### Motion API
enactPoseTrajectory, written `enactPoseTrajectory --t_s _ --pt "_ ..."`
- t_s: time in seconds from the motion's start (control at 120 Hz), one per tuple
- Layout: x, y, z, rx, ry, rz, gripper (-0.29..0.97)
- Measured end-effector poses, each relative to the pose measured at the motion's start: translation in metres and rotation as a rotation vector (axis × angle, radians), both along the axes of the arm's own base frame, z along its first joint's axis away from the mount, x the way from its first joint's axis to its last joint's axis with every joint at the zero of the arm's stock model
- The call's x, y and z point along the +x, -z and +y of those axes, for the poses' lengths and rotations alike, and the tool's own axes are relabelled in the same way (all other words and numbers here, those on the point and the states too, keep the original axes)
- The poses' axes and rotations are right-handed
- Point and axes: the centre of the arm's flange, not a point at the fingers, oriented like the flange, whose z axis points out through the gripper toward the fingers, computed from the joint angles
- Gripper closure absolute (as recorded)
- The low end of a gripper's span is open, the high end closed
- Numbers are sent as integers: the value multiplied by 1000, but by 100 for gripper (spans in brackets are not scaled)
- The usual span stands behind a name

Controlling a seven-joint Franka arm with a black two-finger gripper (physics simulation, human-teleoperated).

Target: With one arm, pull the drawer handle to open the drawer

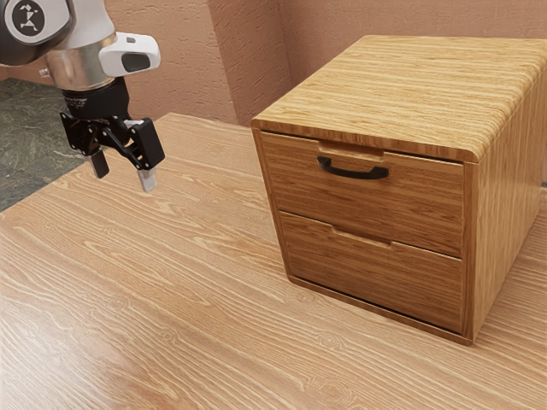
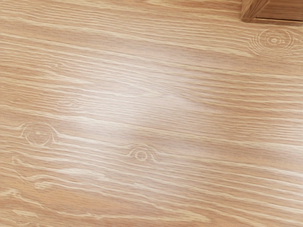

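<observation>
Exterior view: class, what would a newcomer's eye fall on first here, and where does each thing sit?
The wooden cabinet with two drawers stands on the table at the exterior view's right, with a black handle on its upper drawer. At the upper left, the black gripper hangs open above the table, apart from the cabinet.

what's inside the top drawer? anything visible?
Nothing visible. The top drawer is shut, so its wooden front and black handle cover the inside. The gripper hangs open, apart from it, above the table.
</observation>
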Motion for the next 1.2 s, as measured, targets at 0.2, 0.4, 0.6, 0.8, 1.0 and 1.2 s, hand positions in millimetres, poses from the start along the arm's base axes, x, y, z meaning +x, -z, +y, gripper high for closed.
enactPoseTrajectory --t_s 0.2,0.4,0.6,0.8,1.0,1.2 --pt "0 0 0 0 0 0 0" --pt "-41 -106 5 -29 -21 -215 0" --pt "-45 -117 -56 -69 107 -208 0" --pt "-37 -104 -59 -85 114 -164 0" --pt "-43 -74 -94 -54 174 -20 0" --pt "-104 -1 -169 13 305 92 0"
